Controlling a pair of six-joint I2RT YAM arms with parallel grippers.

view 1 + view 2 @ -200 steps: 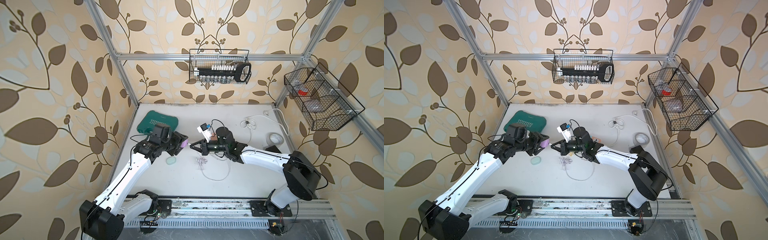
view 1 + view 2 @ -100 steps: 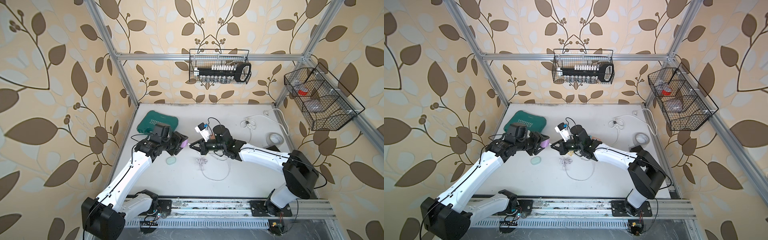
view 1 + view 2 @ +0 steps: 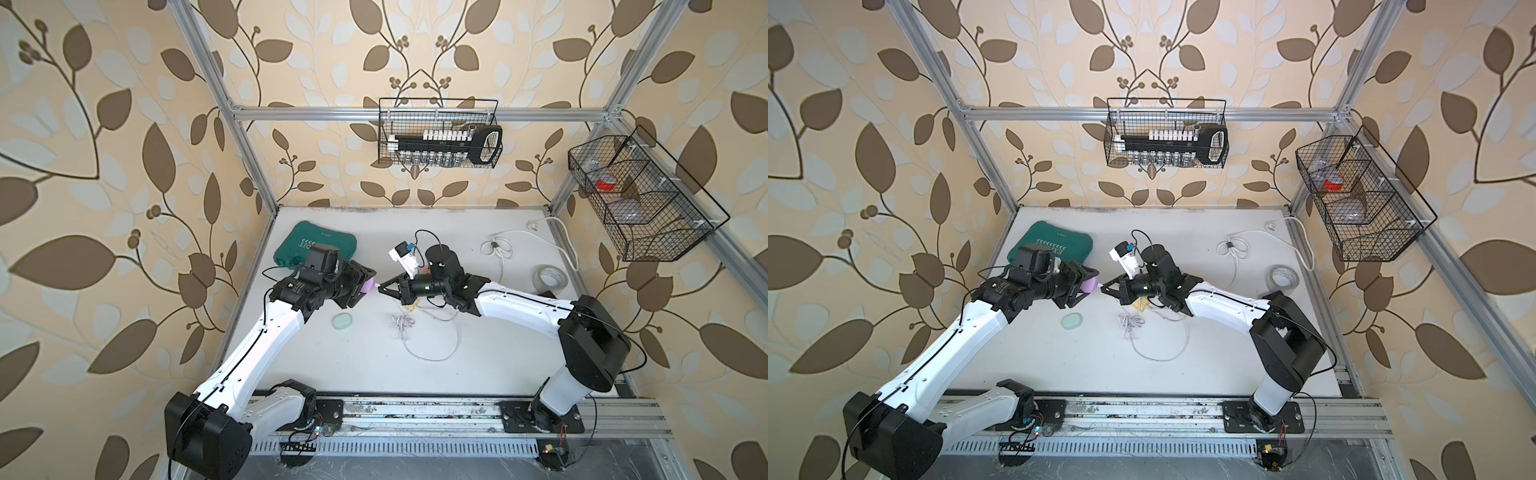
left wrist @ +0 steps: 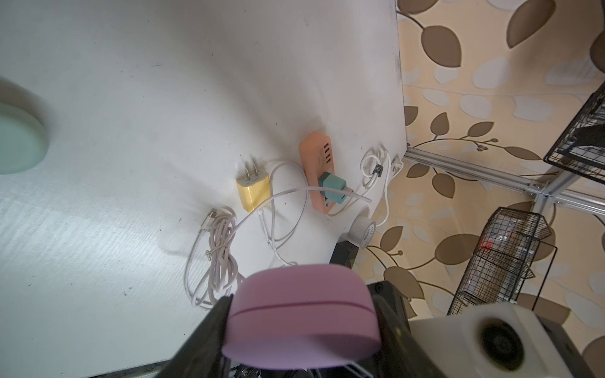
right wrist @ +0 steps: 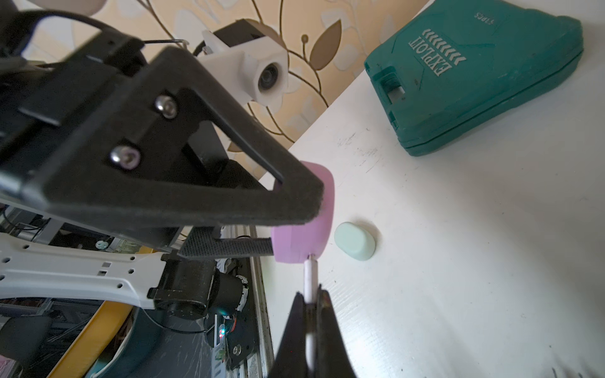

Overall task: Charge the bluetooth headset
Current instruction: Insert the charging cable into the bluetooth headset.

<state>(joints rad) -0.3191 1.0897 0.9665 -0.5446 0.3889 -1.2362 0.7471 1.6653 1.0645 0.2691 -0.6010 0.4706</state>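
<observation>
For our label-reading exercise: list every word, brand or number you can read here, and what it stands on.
"EXPLOIT", beside a row of chevrons: lid of the teal plastic tool case.
Smaller print on the same lid, ending "PCS": leading characters unclear.
Marks on the white tape roll: too small to read.
Nothing else legible.

Walls: beige wallpaper, brown leaf print, aluminium frame. Furniture: white tabletop, back-wall wire basket, side-wall wire basket.

Green tool case back left; tape roll near right edge.
</observation>
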